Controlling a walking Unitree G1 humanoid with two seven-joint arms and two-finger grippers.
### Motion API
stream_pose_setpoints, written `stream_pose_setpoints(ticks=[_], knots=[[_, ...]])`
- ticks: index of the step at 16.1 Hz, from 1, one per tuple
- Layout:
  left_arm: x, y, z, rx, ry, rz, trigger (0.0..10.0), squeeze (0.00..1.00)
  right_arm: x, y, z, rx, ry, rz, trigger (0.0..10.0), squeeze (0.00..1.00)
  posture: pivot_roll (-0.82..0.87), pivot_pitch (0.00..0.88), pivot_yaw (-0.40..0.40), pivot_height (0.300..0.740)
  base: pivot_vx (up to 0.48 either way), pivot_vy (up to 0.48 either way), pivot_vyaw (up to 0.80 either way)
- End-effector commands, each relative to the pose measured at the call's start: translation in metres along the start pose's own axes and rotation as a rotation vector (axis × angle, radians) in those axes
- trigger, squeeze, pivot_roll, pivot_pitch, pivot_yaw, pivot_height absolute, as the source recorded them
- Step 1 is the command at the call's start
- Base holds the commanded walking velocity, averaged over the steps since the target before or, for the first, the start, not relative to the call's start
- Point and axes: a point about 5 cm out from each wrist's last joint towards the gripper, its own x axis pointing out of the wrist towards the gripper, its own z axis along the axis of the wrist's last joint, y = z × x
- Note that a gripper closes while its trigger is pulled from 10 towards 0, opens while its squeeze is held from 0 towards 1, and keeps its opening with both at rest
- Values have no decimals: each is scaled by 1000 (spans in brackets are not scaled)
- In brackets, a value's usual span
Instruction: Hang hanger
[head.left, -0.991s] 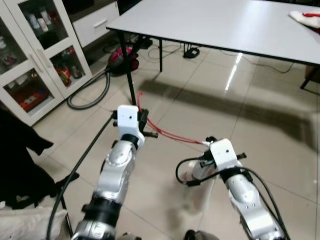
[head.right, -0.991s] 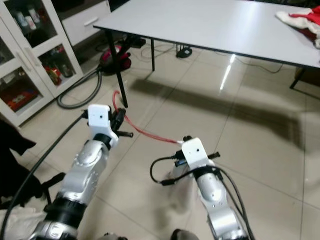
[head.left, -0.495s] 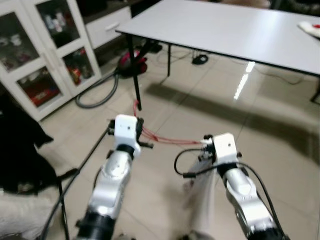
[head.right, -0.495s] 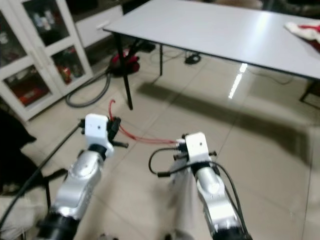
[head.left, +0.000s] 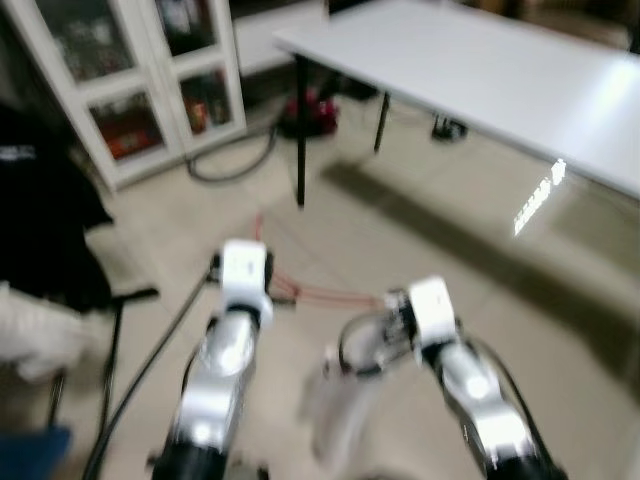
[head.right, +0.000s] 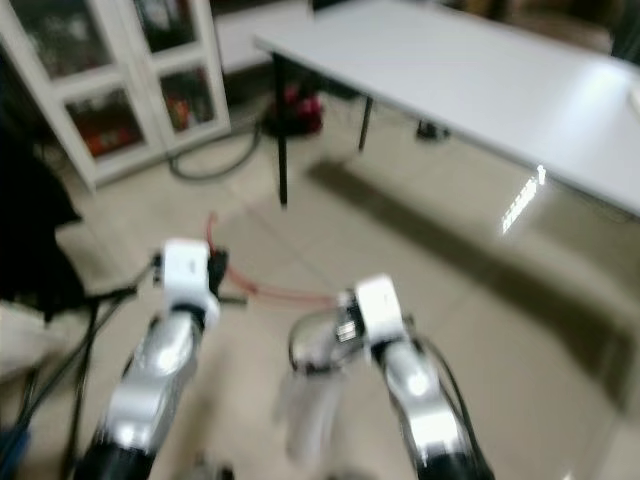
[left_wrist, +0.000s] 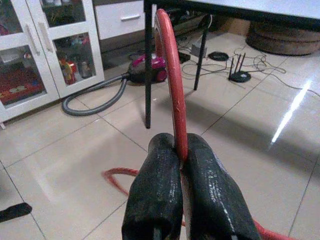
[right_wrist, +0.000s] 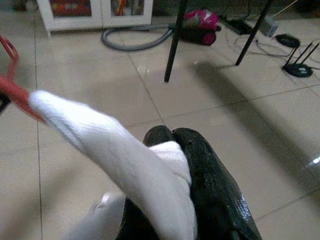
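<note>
The left gripper (left_wrist: 181, 150) is closed tight on the red hanger (left_wrist: 170, 75). Its two black fingers (left_wrist: 155, 190) pinch the thin red hook, and the hook curves up past the fingertips. More of the red hanger shows lower down, behind the fingers, above the floor (left_wrist: 75, 145).

The right gripper (right_wrist: 172, 137) is closed on a white cloth (right_wrist: 125, 165). The cloth is squeezed between its two black fingers (right_wrist: 210, 185) and hangs out to one side. At the far end of the cloth a bit of the red hanger (right_wrist: 12, 87) sticks out, so the cloth is on the hanger.

In the head views both silver arms reach forward over the tiled floor, and the picture is blurry. The left arm (head.left: 225, 350) is on the left and the right arm (head.left: 470, 390) is on the right. The thin red hanger (head.left: 320, 293) runs between the two grippers. The white cloth (head.left: 335, 410) hangs down pale and blurred below the right gripper.

A big white bench (head.left: 480, 70) with black legs (head.left: 300, 150) stands ahead. A red vacuum cleaner (left_wrist: 150, 72) with a grey hose (left_wrist: 95, 97) sits on the floor near it. A white cabinet (head.left: 130, 90) with glass doors stands to the left. Something dark (head.left: 45, 210) hangs at the far left.
</note>
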Motion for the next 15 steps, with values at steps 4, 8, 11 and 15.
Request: stream_pose_setpoints(ticks=[4, 8, 11, 15], knots=[[-34, 47, -28, 35, 59, 146, 10000, 0, -12, -11, -4, 77, -35, -36, 0, 0, -13, 65, -73, 740, 0, -120, 478], [-75, 46, -51, 64, 115, 108, 10000, 0, -33, -12, -28, 78, 9, 11, 0, 0, 14, 75, -103, 740, 0, 0, 481], [-60, 39, -39, 62, 81, 144, 10000, 0, -19, -9, -20, 102, 4, 58, 0, 0, 13, 80, -103, 740, 0, 0, 479], [-46, 39, -24, 166, 44, 135, 10000, 0, -6, -9, -12, 129, -13, 53, 0, 0, 19, 86, -71, 740, 0, -240, 478]])
